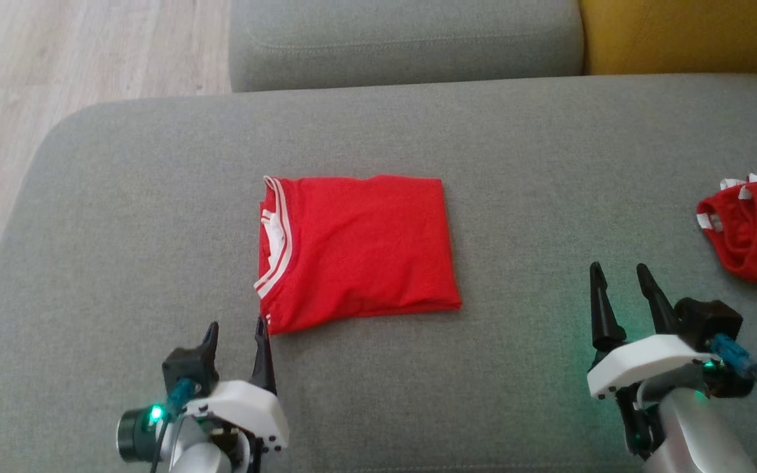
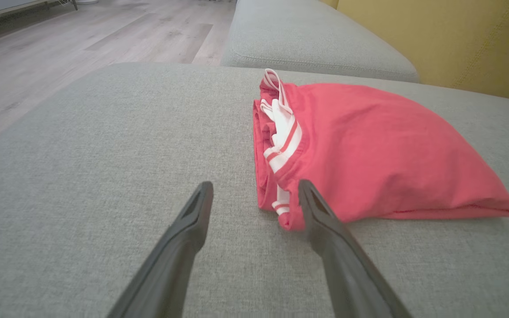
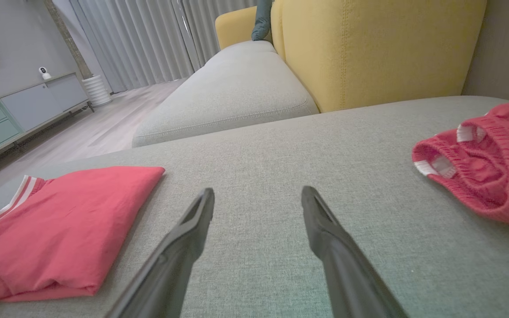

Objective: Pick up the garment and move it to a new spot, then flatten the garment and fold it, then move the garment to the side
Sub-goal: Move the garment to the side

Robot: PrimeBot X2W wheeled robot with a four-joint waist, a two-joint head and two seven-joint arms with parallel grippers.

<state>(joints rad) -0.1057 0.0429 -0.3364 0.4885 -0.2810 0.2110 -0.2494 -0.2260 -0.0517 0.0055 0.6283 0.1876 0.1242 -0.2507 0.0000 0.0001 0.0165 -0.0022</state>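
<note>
The red garment (image 1: 359,246) lies folded into a neat rectangle at the middle of the grey seat cushion (image 1: 516,151). Its white-striped trim (image 1: 276,243) runs down the left edge, where the folded layers show. The top face is smooth, with a few light creases.

The left tool (image 1: 237,323) sits at the near left, over the cushion, with its two dark fingers spread apart and nothing between them. The tip of its right finger (image 2: 320,216) appears just beside the near-left corner of the garment. It is held higher than the cloth and does not touch it.

The right tool (image 1: 618,267) is at the near right, well apart from the folded garment. Its fingers also stand apart and empty over bare cushion, pointing toward the far side.

A second red garment (image 1: 756,236) with white-edged openings lies crumpled at the far right edge of the cushion, to the right of the right tool and not touching it.

Beyond the seat cushion is another grey cushion (image 1: 405,39). A yellow backrest (image 1: 687,33) stands at the far right, and pale wooden floor (image 1: 89,52) shows at the far left.
</note>
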